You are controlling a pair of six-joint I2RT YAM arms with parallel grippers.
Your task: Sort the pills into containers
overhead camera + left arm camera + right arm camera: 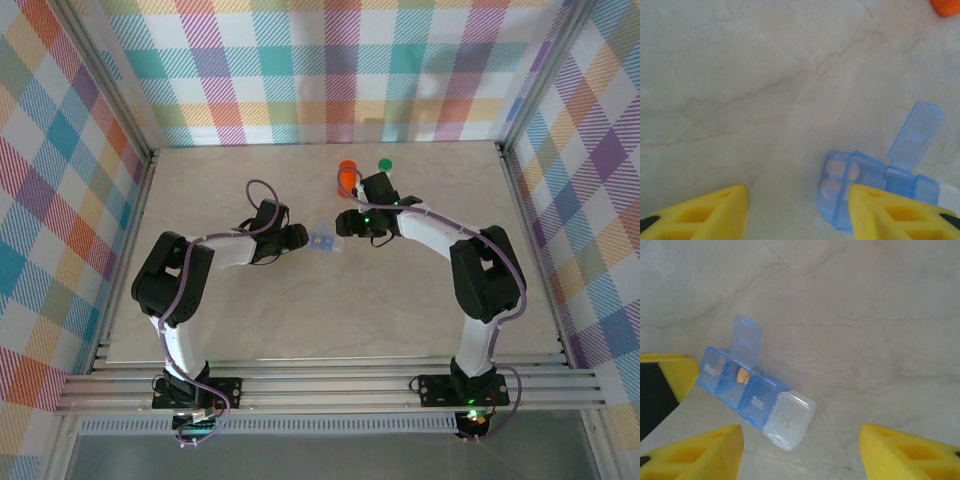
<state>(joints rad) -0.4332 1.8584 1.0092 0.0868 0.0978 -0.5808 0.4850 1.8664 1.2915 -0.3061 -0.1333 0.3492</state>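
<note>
Left end effector: yellow fingers parted, nothing between them. Its right finger sits just in front of the small translucent pale-blue plastic pill-box strip. Right end effector is spread wide and empty too, hovering near the same strip, which lies flat mid-desk on the pale marble-patterned desk.

One hinged lid stands up, with a small orange pill inside that compartment.

My guess is the box is light, stiff thin plastic and will skate on that smooth top. I'd pinch across its long sides and stay off the flimsy lid.
</note>
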